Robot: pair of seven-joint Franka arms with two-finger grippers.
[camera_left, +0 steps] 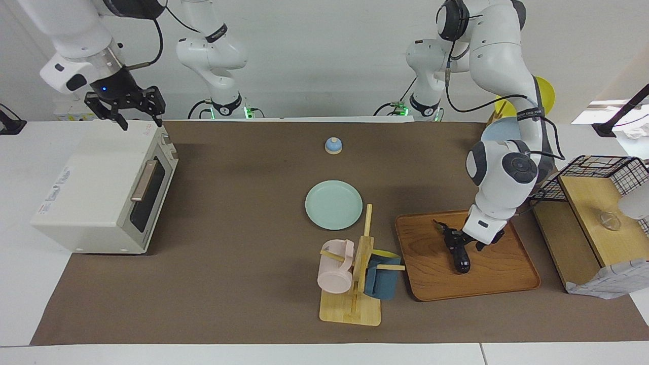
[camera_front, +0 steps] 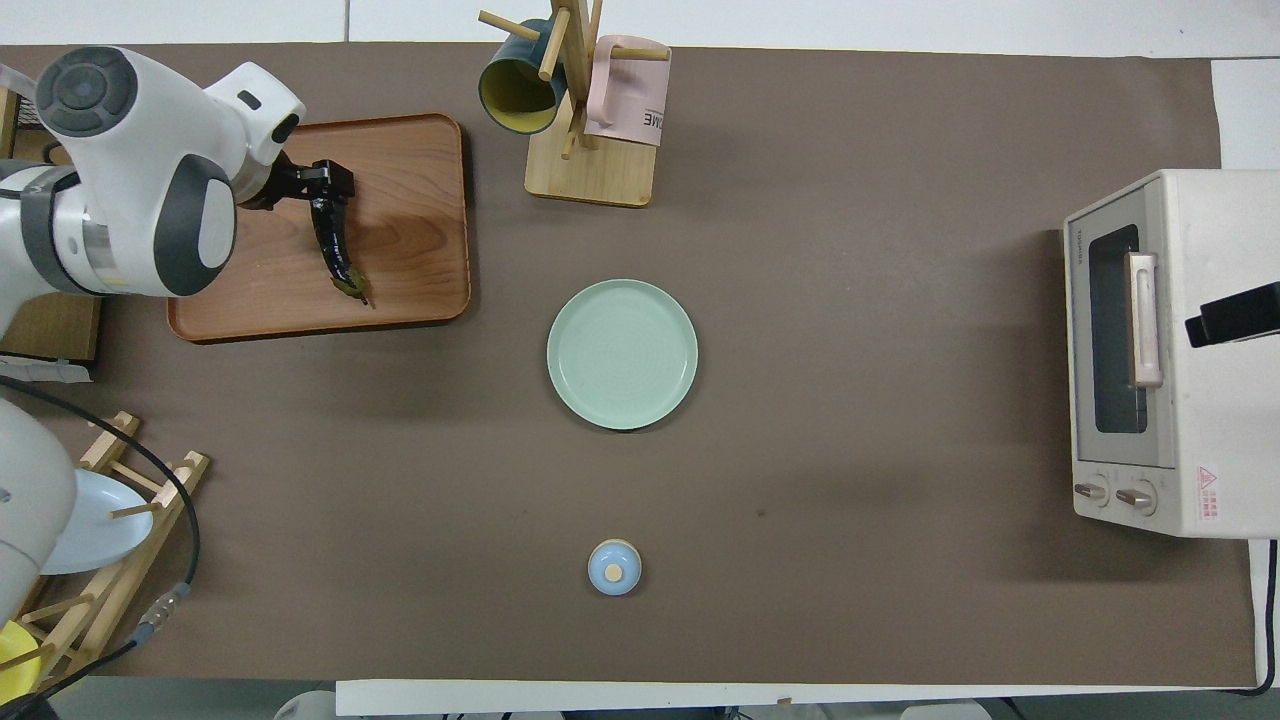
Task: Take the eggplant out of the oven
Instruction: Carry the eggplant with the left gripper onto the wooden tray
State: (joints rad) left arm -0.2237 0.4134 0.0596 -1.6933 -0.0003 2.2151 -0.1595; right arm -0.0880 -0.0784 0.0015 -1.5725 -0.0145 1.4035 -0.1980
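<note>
The eggplant [camera_left: 460, 259] [camera_front: 335, 245], dark and glossy, lies on a wooden tray [camera_left: 502, 268] [camera_front: 410, 200] toward the left arm's end of the table. My left gripper [camera_left: 464, 242] [camera_front: 315, 185] is low over the eggplant's thick end, its fingers open on either side of it. The cream-white oven [camera_left: 96, 182] [camera_front: 1200, 300] stands at the right arm's end with its glass door shut. My right gripper [camera_left: 124, 114] hangs open and empty above the oven's top; only a dark part of it shows in the overhead view [camera_front: 1235, 315].
A green plate [camera_left: 333, 204] [camera_front: 622, 354] lies mid-table. A mug tree [camera_left: 355, 284] [camera_front: 580, 100] with a pink and a blue mug stands beside the tray. A small blue lidded pot [camera_left: 333, 146] [camera_front: 614, 567] sits nearer the robots. A wooden shelf with a wire basket [camera_left: 598, 203] stands past the tray.
</note>
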